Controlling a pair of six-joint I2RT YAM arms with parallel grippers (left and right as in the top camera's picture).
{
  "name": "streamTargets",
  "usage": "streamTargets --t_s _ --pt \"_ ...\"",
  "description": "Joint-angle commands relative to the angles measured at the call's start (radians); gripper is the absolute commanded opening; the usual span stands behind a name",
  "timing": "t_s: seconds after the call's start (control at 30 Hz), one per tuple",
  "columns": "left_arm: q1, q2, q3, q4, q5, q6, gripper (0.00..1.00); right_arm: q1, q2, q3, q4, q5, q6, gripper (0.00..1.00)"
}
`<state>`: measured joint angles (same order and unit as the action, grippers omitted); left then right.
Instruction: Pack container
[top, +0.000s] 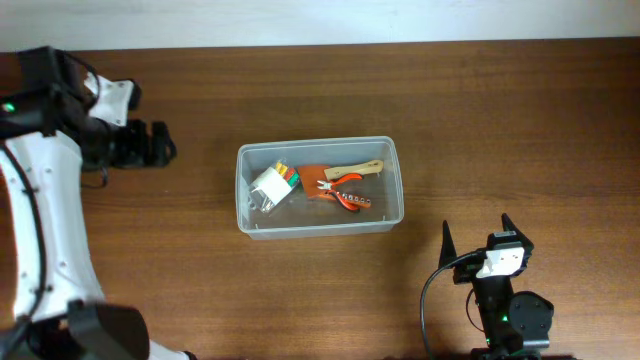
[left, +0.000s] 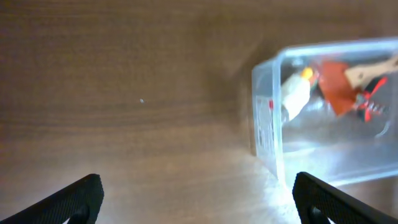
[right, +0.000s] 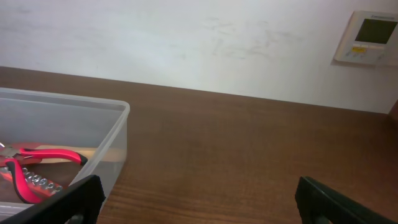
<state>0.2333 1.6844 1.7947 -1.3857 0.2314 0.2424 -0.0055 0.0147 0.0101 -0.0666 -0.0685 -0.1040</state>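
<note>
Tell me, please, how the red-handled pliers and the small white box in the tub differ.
The red-handled pliers are slim; the small white box is blocky, with coloured pieces. Pliers lie toward the right end of the clear plastic tub, the box toward its left. Both rest inside it.

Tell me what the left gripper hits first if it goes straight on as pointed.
Likely the bare tabletop, to the left of the container; nothing lies between it and the left gripper. Depth is unclear.
</note>
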Motion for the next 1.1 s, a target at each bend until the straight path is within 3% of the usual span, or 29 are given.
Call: streamTargets --t_s 0.0,0.1,0.33,0.47,0.7,1.07 --pt "-0.069 -0.146 -0.098 -0.002 -0.092 -0.010 0.99 0.005 -0.010 -0.005 -0.005 -0.009 0.008 0.99" --pt "-0.136 -0.269 -0.227 0.072 -0.100 -0.010 0.99 0.005 -0.010 -0.005 -0.005 -0.009 0.008 0.99" --pt "-0.349 -0.627 -0.619 0.639 -0.046 -0.009 0.99 0.005 -0.010 -0.005 -0.005 -0.009 0.008 0.99" --pt "-0.404 -0.871 -0.853 0.877 -0.045 -0.010 0.99 0.005 -0.010 -0.005 -0.005 -0.009 0.008 0.99" --pt "-0.329 -1.143 -1.092 0.948 -0.045 -0.009 0.99 0.005 -0.010 -0.005 -0.005 -0.009 0.008 0.99" --pt "-0.250 -1.361 -1.297 1.063 -0.106 -0.010 0.99 0.005 -0.010 -0.005 -0.005 -0.009 0.008 0.99"
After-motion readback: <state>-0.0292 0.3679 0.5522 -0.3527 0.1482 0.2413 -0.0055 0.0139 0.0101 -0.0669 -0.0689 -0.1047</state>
